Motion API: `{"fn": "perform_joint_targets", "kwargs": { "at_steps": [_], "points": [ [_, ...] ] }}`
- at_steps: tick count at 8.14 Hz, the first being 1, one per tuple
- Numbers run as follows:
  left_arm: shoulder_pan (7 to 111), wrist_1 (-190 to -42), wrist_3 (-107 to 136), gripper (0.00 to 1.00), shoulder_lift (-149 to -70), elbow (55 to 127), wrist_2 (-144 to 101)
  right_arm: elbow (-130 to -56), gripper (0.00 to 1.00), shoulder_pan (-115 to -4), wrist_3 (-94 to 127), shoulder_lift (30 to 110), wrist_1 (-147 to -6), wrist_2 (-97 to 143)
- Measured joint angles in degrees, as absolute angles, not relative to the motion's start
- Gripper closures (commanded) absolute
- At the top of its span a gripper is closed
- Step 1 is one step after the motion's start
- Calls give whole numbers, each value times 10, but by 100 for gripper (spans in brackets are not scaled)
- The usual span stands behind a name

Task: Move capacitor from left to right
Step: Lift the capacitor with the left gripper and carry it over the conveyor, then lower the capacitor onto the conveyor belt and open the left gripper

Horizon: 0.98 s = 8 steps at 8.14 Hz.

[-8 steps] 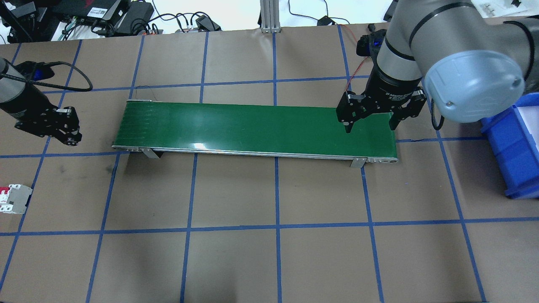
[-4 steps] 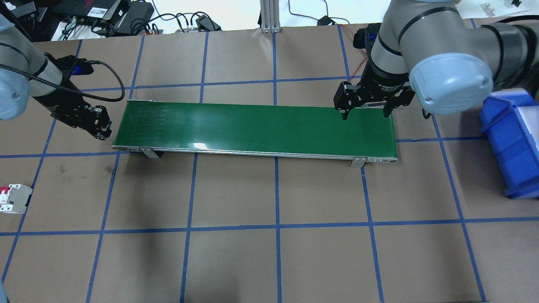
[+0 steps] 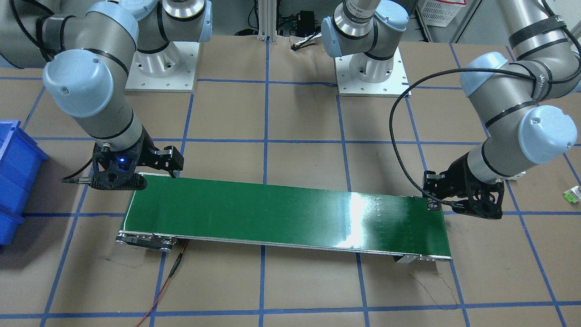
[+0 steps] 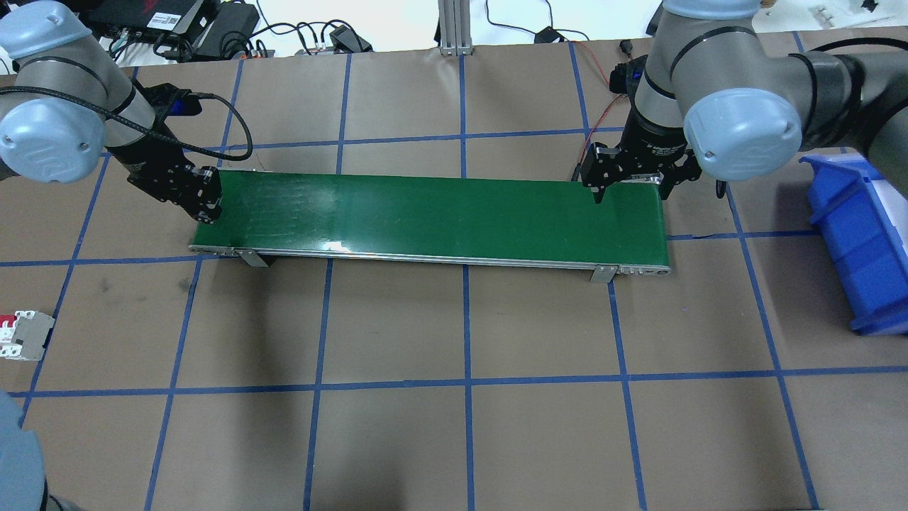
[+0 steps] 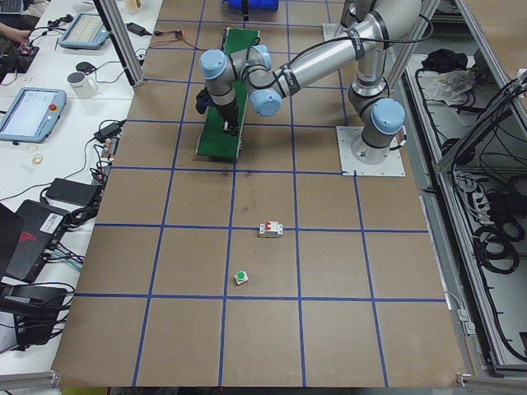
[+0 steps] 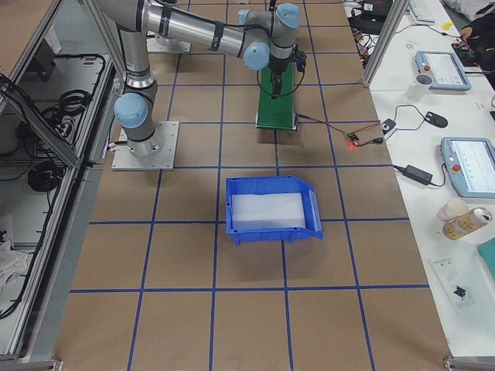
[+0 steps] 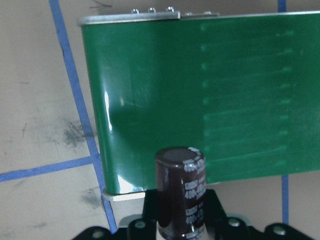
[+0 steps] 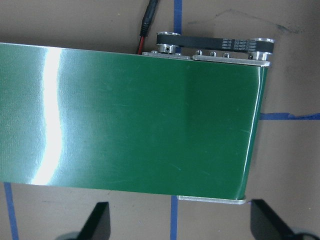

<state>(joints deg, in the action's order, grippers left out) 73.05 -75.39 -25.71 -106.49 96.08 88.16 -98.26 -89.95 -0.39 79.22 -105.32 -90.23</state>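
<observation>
The capacitor (image 7: 181, 192), a dark cylinder with a pale printed stripe, stands upright in my left gripper (image 4: 206, 207), which is shut on it. The gripper hangs at the left end of the green conveyor belt (image 4: 440, 213), just over its end edge. In the front view the capacitor (image 3: 433, 205) shows as a small dark piece at the belt's end. My right gripper (image 4: 630, 190) is open and empty above the far edge of the belt's right end. Its two fingers (image 8: 97, 222) stand wide apart in the right wrist view.
A white circuit breaker with a red switch (image 4: 21, 335) lies at the table's left edge. A small green-and-white piece (image 5: 240, 277) lies nearer that end. A blue bin (image 4: 862, 241) stands at the right. A red wire (image 3: 170, 272) runs from the belt's motor end.
My left arm has moved right, from the table's left edge to the belt's left end. My right gripper has shifted toward the belt's far edge and stays open.
</observation>
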Motion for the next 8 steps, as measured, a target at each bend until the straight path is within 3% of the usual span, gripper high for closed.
{"fn": "perform_joint_targets", "kwargs": {
  "at_steps": [3,8],
  "points": [
    [733,-752,-231,100,-1108,919,873,-987,0,-893,-19,773,-1077,-906],
    [757,-727,-211,100,-1137,913,863,-994,0,-892,-30,745,-1112,-905]
  ]
}}
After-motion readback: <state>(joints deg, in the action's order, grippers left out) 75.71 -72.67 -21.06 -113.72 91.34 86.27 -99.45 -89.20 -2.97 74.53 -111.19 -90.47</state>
